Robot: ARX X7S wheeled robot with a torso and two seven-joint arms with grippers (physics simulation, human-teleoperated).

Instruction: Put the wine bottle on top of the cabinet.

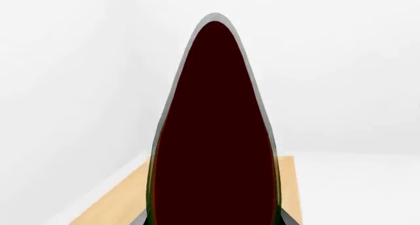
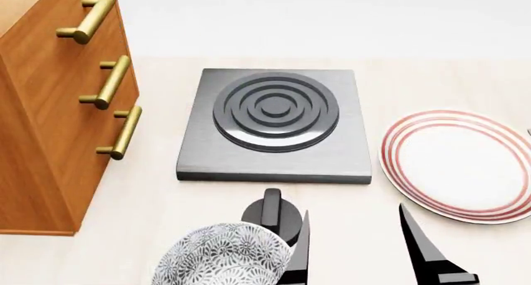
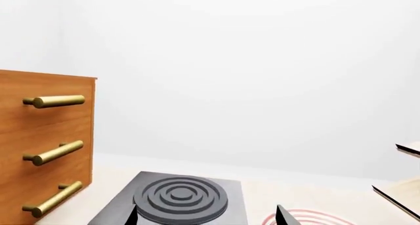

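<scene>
- Currently, the wine bottle [image 1: 213, 136] shows only in the left wrist view. It is a dark, tapering shape filling the middle of the frame. It is absent from the head view, so you cannot check its height against the cabinet [image 2: 50, 142] from there.
- The left gripper [image 1: 217, 219] shows only as two dark finger edges flanking the bottle. It appears clamped on the glass, though the contact itself is cropped out. A grip this hard to see could slip on smooth glass without you noticing.
- A tan wood surface [image 1: 111, 205] lies beyond the bottle and is likely the cabinet's top. You cannot tell whether the base is over it, touching it, or short of its edge. If you let go too early, the bottle could fall to the tabletop.
- The bottle is tall and slim, so setting it down tilted or near the rim of the top could tip it over.
- The cabinet stands at the left edge of the tabletop. A low approach could knock the bottle against its front or its brass handles [image 2: 108, 83].
- The right gripper [image 2: 357, 247] hovers spread wide and empty at the near edge. It is just beside the patterned bowl [image 2: 224, 257], with the striped plate [image 2: 456, 163] toward the right edge. Any torso shift could nudge the bowl.
</scene>
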